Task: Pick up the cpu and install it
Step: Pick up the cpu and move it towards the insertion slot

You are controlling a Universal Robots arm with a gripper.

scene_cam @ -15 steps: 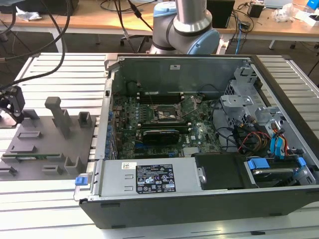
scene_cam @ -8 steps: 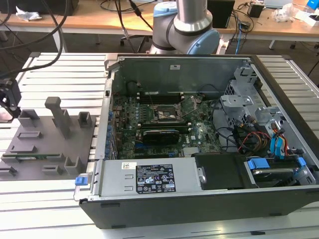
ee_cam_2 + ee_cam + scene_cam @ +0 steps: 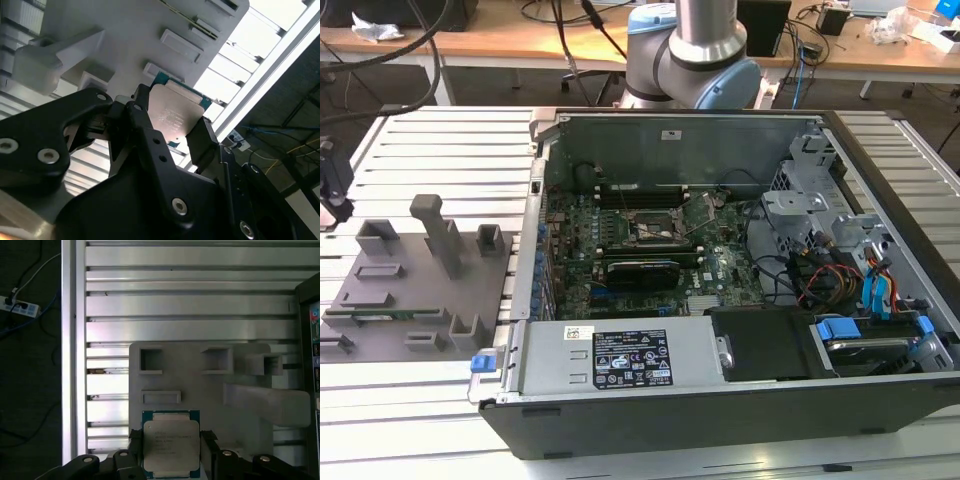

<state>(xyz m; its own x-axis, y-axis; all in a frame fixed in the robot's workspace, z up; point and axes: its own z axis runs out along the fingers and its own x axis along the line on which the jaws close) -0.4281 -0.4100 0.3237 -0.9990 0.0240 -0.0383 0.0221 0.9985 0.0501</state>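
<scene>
Glare whitens the desk (image 3: 227,75) beyond the fingers (image 3: 202,145). The fingers are shadowed; the cpu (image 3: 175,117) between them gleams softly.

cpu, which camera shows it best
The first wrist view: the cpu faces the camera squarely, its metal top in plain sight, held in the gripper. The second wrist view shows it tilted and partly behind the gripper. In the exterior view it can't be made out.
</scene>
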